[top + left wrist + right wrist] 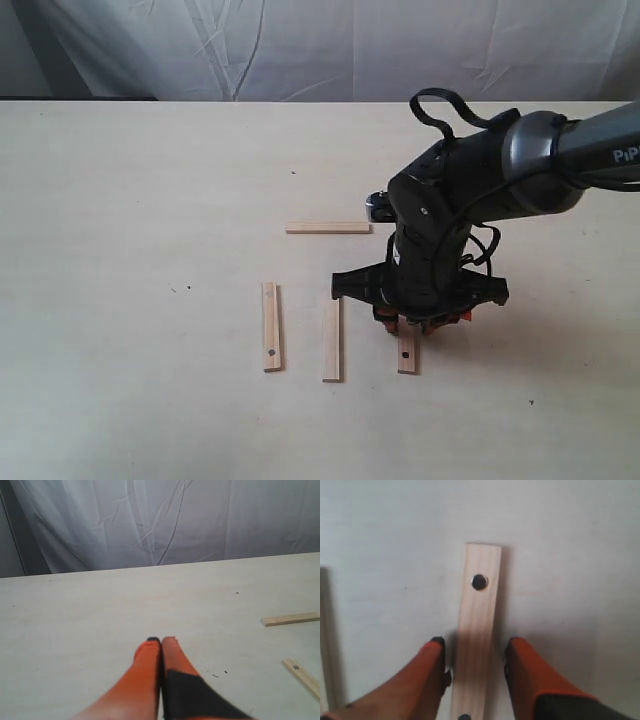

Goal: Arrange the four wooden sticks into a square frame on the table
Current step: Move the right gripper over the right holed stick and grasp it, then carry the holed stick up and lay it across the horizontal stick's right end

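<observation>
The orange-fingered left gripper (pixel 161 642), seen only by its own wrist camera, has its two fingers pressed together with nothing between them, over the wide, matte, pale cream tabletop (pixel 75 630). Two short, flat, pale wooden strips lie well apart from it: the plain crosswise stick (pixel 291 619) and one holed end of the left holed stick (pixel 303 676).

In the exterior view all four such sticks lie on the tabletop (pixel 120 200), none touching another. Leftmost, in the lower middle of the frame, the left holed stick (pixel 271 327) runs up the picture, with a small dark hole near its lower end. Just right of it, parallel and slightly lower, lies the plain upright stick (pixel 331 340). Above these two, near the frame's centre, the plain crosswise stick (pixel 328 228) lies level. Its right end is close to the black right arm (pixel 520 160), which reaches in from the right edge. That arm points the orange-fingered right gripper (pixel 420 322) straight down, right of centre. The fourth stick (pixel 407 352), also holed, pokes out from under it toward the bottom of the frame.

The right wrist camera shows the fourth stick (pixel 479 615) running between the gripper's two orange fingers (pixel 432 667), one on each side. The jaws are spread slightly wider than the wood, straddling it without pinching. One dark hole lies just beyond the fingertips.
</observation>
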`<action>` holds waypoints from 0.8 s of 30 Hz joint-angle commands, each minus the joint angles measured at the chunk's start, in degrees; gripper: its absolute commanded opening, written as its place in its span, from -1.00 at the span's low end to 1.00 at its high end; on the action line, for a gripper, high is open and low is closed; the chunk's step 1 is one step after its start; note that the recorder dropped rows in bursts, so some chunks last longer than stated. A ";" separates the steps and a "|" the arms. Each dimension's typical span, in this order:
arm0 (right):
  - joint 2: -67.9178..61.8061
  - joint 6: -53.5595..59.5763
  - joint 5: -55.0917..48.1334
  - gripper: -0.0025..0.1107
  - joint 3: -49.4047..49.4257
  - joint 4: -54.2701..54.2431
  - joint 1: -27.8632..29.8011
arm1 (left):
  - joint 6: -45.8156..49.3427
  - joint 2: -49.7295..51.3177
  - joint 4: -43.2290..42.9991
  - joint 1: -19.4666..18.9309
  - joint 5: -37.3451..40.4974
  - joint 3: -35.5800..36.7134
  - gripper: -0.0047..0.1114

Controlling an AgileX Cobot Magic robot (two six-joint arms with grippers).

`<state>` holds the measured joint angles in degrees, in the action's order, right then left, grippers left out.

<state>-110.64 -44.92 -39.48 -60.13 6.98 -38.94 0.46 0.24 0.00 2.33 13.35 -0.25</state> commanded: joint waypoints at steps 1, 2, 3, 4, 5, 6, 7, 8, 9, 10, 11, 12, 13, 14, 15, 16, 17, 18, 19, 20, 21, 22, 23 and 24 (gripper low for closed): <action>-0.93 -0.17 -0.50 -0.27 -0.45 -0.09 -0.17 | 0.03 -0.24 0.37 -0.07 -0.05 0.25 -0.92; -1.07 -0.17 -0.66 -0.32 -0.45 -0.09 -0.17 | 0.03 -0.24 0.37 -0.07 -0.05 0.25 -0.92; -1.31 -0.17 -1.14 -0.41 -0.45 -0.09 -0.17 | 0.03 -0.24 0.37 -0.07 -0.05 0.25 -0.92; -1.58 -0.17 -1.41 -0.54 -0.45 -0.09 -0.17 | 0.03 -0.24 0.37 -0.07 -0.05 0.25 -0.92; -1.67 -0.17 -1.53 -0.65 -0.45 -0.09 -0.17 | 0.03 -0.24 0.37 -0.07 -0.05 0.25 -0.92; -1.72 -0.17 -1.54 -0.79 -0.45 -0.09 -0.17 | 0.03 -0.24 0.37 -0.07 -0.05 0.25 -0.92; -1.72 -0.17 -1.54 -0.93 -0.51 -0.09 -0.17 | 0.03 -0.24 0.37 -0.07 -0.05 0.25 -0.92; -1.59 -0.17 -1.81 -0.96 -0.78 -0.09 -0.17 | 0.03 -0.24 0.37 -0.07 -0.05 0.25 -0.92; -1.37 -0.17 -2.55 -0.95 -1.60 -0.09 -0.17 | 0.03 -0.24 0.37 -0.07 -0.05 0.25 -0.92; -1.11 -0.04 -3.89 -0.95 -2.75 0.17 -0.17 | 0.03 -0.24 0.37 -0.07 -0.05 0.25 -0.92; -0.81 -0.04 -5.13 -0.95 -3.91 0.57 -0.17 | 0.03 -0.24 0.37 -0.07 -0.05 0.25 -0.92; -0.43 0.36 -6.11 -0.95 -5.64 1.16 -0.17 | 0.03 -0.24 0.37 -0.07 -0.05 0.25 -0.92; -0.06 0.88 -7.00 -0.95 -7.58 1.81 -0.17 | 0.03 -0.24 0.37 -0.07 -0.05 0.25 -0.92; 0.04 1.52 -7.43 -0.95 -9.78 2.13 -0.17 | 0.03 -0.24 0.37 -0.07 -0.05 0.25 -0.92; 0.04 2.09 -7.74 -0.95 -12.03 2.15 0.13 | 0.03 -0.24 0.37 -0.07 -0.05 0.25 -0.92; 0.04 2.52 -7.84 -0.95 -14.04 1.98 0.20 | 0.03 -0.24 0.37 -0.07 -0.05 0.25 -0.92; 0.04 2.52 -7.49 -0.95 -15.71 1.98 0.25 | 0.03 -0.24 0.37 -0.07 -0.05 0.25 -0.92; -0.23 2.52 -7.39 -0.95 -16.85 2.26 0.25 | 0.03 -0.24 0.37 -0.07 -0.05 0.25 -0.92; -0.76 2.52 -7.39 -0.95 -18.18 2.87 0.25 | 0.03 -0.24 0.37 -0.07 -0.05 0.25 -0.92; -1.36 2.52 -7.56 -0.95 -19.27 3.69 0.25 | 0.03 -0.24 0.37 -0.07 -0.05 0.25 -0.92; -2.14 2.52 -7.56 -0.95 -19.98 3.85 0.25 | 0.03 -0.24 0.37 -0.07 -0.05 0.25 -0.92; -3.08 2.52 -7.56 -0.95 -20.81 4.03 0.25 | 0.03 -0.24 0.37 -0.07 -0.05 0.25 -0.92; -4.05 2.52 -7.56 -0.95 -21.55 4.46 0.25 | 0.03 -0.24 0.37 -0.07 -0.05 0.25 -0.92; -4.90 2.52 -7.56 -0.95 -22.25 4.97 0.25 | 0.03 -0.24 0.37 -0.07 -0.05 0.25 -0.92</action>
<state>-113.02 -42.87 -46.44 -80.53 10.24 -39.06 0.46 0.24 0.00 2.33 13.35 -0.25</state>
